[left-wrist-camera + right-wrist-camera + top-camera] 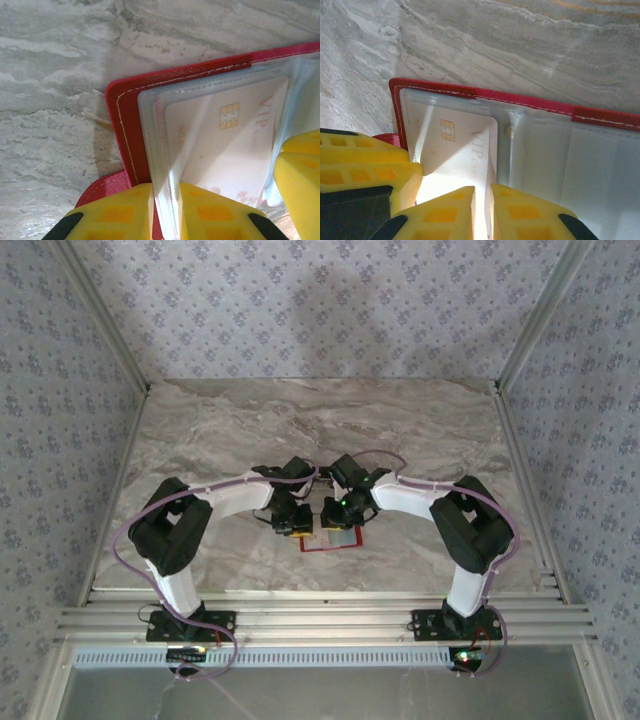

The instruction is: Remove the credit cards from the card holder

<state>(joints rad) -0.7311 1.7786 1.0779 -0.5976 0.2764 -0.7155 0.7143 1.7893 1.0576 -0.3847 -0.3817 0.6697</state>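
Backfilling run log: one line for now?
left pincer: shut on card holder pocket | right pincer: part open around credit card | card: not yet out

Overhead camera looks down; both wrist cameras closely share card holder (122,125).

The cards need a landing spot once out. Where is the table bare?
Bare marble table spans the far half, from the card holder to the back wall, plus smaller patches beside the holder, inside each arm's bend. Crowded: the near middle, where the left end effector and right end effector meet over the holder.
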